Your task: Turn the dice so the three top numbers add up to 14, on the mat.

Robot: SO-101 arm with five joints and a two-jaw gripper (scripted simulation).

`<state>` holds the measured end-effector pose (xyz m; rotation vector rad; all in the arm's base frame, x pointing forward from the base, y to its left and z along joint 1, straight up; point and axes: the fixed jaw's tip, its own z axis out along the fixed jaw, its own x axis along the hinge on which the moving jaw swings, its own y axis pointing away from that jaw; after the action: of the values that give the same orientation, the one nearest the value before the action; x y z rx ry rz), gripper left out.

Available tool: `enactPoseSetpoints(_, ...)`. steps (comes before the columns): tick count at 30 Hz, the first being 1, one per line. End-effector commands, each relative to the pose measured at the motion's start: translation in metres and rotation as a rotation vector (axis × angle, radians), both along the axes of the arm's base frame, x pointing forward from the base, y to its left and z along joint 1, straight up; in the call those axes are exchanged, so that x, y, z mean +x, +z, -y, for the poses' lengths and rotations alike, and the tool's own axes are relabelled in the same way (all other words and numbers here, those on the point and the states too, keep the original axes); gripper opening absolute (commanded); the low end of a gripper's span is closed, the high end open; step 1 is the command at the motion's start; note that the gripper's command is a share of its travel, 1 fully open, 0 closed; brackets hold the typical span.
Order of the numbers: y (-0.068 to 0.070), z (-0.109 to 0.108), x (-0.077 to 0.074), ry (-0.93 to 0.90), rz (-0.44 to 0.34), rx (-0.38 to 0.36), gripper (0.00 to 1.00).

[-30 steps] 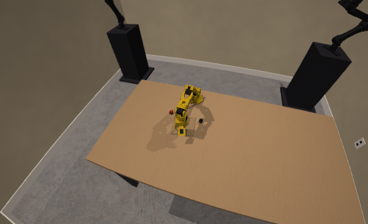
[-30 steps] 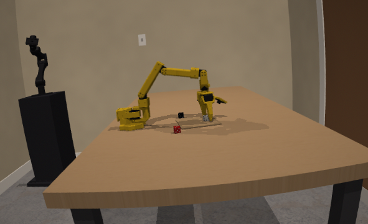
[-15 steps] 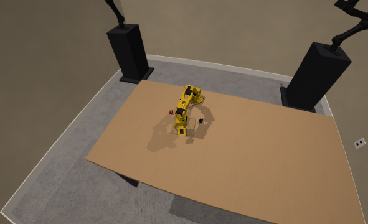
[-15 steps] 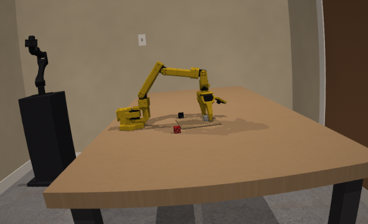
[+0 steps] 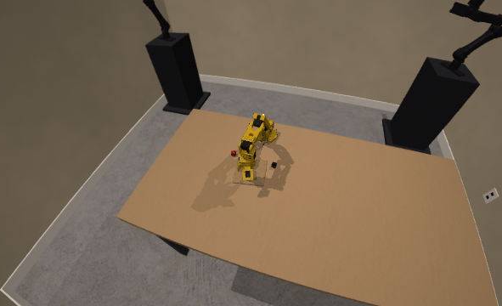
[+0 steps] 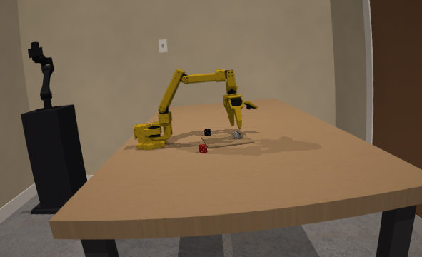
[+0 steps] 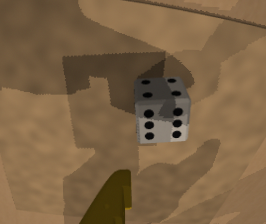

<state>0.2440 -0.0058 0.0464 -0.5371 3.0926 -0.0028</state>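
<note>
The white die [image 6: 236, 135] [image 7: 162, 110] lies flat on the thin tan mat [image 5: 261, 176] [image 6: 218, 143] [image 7: 34, 150]. In the wrist view its lit six face looks to be on top, and its shaded four face is a side. My gripper [image 6: 236, 127] [image 7: 200, 171] is open and empty, a little above the white die. The red die [image 5: 234, 153] [image 6: 203, 148] and the black die [image 5: 273, 165] [image 6: 207, 132] rest on the table, off the mat on opposite sides. Their top numbers are too small to read. The arm hides the white die in the top view.
The yellow arm [image 5: 251, 135] [image 6: 171, 91] reaches over the mat from its base on the wooden table [image 5: 340, 204] [image 6: 232, 178]. Its shadows fall across the mat and table. Two black arms on pedestals [image 5: 176, 72] [image 5: 429, 106] stand beyond the table.
</note>
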Motion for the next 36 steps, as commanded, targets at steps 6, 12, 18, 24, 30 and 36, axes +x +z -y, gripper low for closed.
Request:
enactPoseSetpoints(6, 0.0333, -0.0021, 0.0101, 0.012, 0.127, -0.005, 0.29)
enactPoseSetpoints(12, 0.0335, -0.0021, 0.0102, 0.012, 0.128, -0.005, 0.29)
enactPoseSetpoints(18, 0.0335, -0.0021, 0.0102, 0.012, 0.128, -0.005, 0.29)
enactPoseSetpoints(24, 0.0335, -0.0021, 0.0102, 0.012, 0.128, -0.005, 0.29)
enactPoseSetpoints(30, 0.0335, -0.0025, 0.0100, 0.011, 0.128, -0.005, 0.29)
enactPoseSetpoints(36, 0.0330, -0.0110, 0.0058, -0.014, 0.111, 0.001, 0.29)
